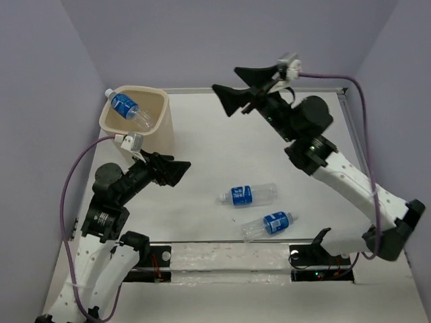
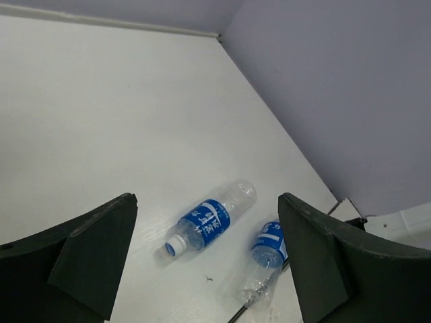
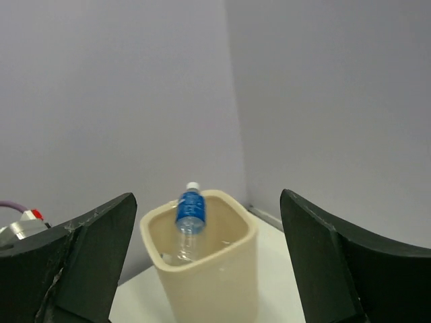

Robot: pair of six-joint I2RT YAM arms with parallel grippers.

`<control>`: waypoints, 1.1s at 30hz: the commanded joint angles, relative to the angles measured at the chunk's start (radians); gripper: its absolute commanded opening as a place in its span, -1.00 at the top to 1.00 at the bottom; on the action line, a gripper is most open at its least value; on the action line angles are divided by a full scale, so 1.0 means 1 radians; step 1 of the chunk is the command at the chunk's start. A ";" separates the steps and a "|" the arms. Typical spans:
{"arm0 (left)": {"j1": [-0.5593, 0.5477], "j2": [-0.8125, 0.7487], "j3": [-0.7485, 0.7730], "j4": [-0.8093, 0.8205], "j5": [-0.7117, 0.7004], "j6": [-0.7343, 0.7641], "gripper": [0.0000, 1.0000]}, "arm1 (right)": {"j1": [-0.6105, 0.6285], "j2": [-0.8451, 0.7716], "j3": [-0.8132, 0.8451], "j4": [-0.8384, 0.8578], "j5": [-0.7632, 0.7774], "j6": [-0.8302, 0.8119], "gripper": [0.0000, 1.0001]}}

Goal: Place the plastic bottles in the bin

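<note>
The cream bin (image 1: 161, 121) stands at the back left; it also shows in the right wrist view (image 3: 222, 282). One bottle (image 1: 128, 108) leans in its mouth, cap poking over the far rim, and shows in the right wrist view (image 3: 190, 212). Two bottles lie on the table: one (image 1: 248, 194) near the middle and one (image 1: 269, 223) nearer the front edge. They also show in the left wrist view, the first bottle (image 2: 209, 225) lying left of the second (image 2: 268, 256). My left gripper (image 1: 180, 169) is open and empty beside the bin. My right gripper (image 1: 232, 101) is open and empty, raised right of the bin.
Lilac walls enclose the white table (image 1: 222, 148) on three sides. A purple cable (image 1: 360, 87) runs along the right arm, another (image 1: 74, 175) along the left arm. A metal rail (image 1: 229, 256) lines the front edge.
</note>
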 commanded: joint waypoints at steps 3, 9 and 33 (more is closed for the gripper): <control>-0.336 0.157 -0.012 0.189 -0.232 0.001 -0.90 | -0.079 -0.356 -0.483 -0.108 0.195 0.058 -0.71; -0.812 0.530 0.164 0.185 -0.555 0.193 -0.90 | -0.088 -0.592 -0.632 -0.312 0.392 0.127 -0.38; -1.226 1.337 0.520 0.113 -0.610 0.452 -0.98 | -0.088 -1.102 -0.660 -0.782 0.568 0.237 -0.71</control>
